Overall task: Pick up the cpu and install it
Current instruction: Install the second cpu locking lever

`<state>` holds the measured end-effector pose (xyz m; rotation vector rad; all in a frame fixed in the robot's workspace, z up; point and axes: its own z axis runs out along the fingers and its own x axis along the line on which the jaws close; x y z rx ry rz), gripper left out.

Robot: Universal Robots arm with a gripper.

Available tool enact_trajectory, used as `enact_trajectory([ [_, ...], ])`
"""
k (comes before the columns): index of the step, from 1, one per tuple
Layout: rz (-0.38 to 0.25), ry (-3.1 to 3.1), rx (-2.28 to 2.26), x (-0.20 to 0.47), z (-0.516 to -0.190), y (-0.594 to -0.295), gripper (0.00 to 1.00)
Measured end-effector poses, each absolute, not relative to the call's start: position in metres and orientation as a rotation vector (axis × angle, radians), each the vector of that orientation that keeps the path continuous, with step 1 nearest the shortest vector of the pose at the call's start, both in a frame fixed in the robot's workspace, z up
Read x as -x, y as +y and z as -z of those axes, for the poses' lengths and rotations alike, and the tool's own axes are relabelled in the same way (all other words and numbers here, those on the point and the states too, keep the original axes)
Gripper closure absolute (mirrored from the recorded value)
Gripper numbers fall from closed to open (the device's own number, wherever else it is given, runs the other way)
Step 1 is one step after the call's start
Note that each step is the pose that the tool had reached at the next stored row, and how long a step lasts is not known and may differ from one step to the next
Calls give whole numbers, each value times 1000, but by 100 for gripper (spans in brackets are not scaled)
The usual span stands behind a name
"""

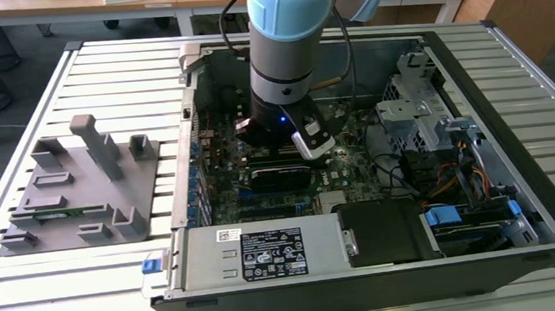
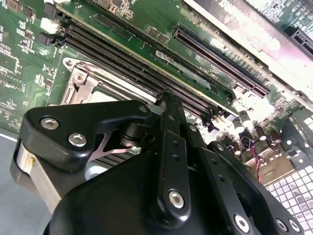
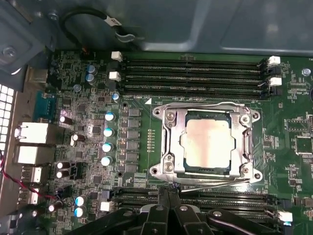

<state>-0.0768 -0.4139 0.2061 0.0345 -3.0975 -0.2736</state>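
- Inside the open computer case (image 1: pixel 475 186), the arm (image 1: pixel 284 45) is lowered over the green motherboard (image 3: pixel 88 98).
- The cpu (image 3: pixel 208 142) is seen in the first wrist view seated in the metal socket frame (image 3: pixel 168 142), its pale silver top facing up; the frame lies around it on all sides.
- The gripper (image 3: pixel 168 193) is seen at 6 o'clock from the cpu in that picture, just beside the frame's edge and over the memory slots (image 3: pixel 195 73).
- Its fingers (image 3: pixel 172 196) are pressed together with nothing between them, and the cpu is not touched.
- In the second wrist view the gripper's black linkage (image 2: pixel 166 147) is seen next to the socket frame.
- On the slatted table (image 1: pixel 106 87), the grey plastic fixture (image 1: pixel 75 192) stands at 9 o'clock from the case in the exterior view, with a thin green memory stick (image 1: pixel 61 212) lying on it.
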Motion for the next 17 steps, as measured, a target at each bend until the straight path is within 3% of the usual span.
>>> enact_trajectory([
  [17, 335, -3092, -36, 85, -195, -414, 89],
])
